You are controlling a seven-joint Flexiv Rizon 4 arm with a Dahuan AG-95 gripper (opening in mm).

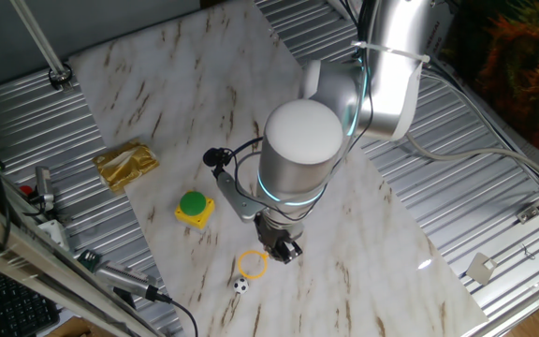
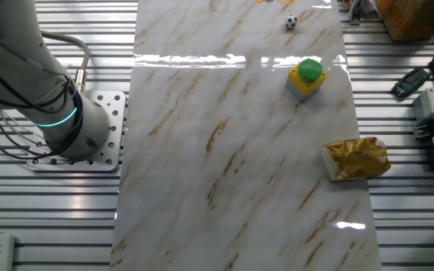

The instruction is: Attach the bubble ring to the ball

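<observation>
My pincer (image 1: 286, 249) hangs well above the marble board (image 1: 185, 103), not touching the bubble ring (image 1: 252, 263); grip state cannot be told. Ball (image 1: 240, 285) lies just beside the ring, nearer the camera. Green button box (image 1: 195, 208) is to the left.

We see a silver-grey metal robot arm (image 1: 382, 65) with fat cylindrical joints, a rounded white end cap (image 1: 302, 131), and glowing cyan ring lights. Black cables (image 1: 237, 159) loop along it. A small dark two-finger gripper (image 1: 285, 248) sits at the tip.
</observation>
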